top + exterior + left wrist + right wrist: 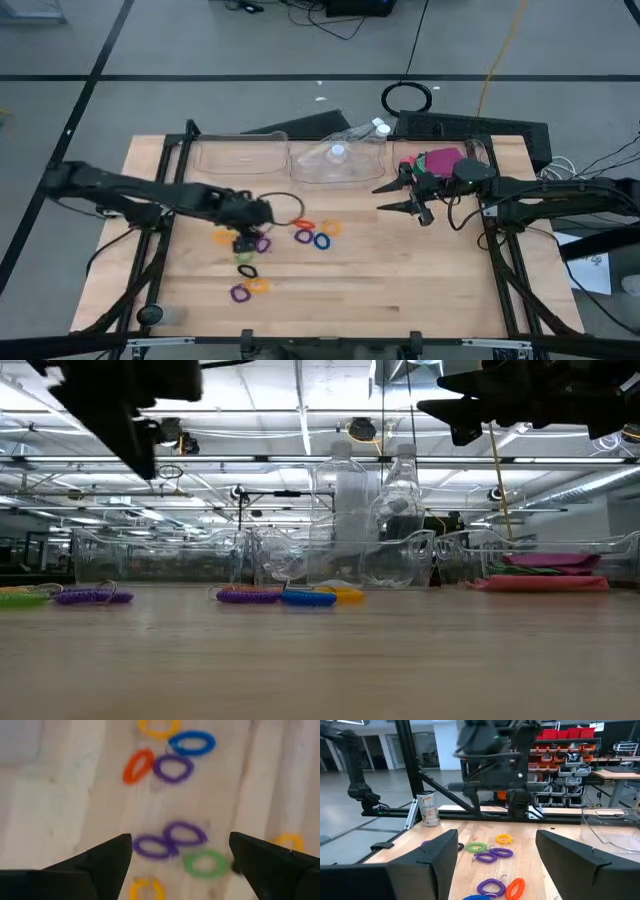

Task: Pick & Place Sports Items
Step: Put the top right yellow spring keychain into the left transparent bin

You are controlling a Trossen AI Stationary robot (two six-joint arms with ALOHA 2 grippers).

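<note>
left gripper (pixel 243 240): fingers spread, empty, purple rings (pixel 170 840) just below | right gripper (pixel 400 197): spread, empty, pink piece (pixel 441 160) behind it

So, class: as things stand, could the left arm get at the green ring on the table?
Probably yes. The left gripper hangs above the rings with its jaws open, and the green ring lies between them in its wrist view. Two purple rings lie close beside it and might get caught too.

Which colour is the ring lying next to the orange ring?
Purple, beside the orange ring; clearest in the left wrist view.
</note>
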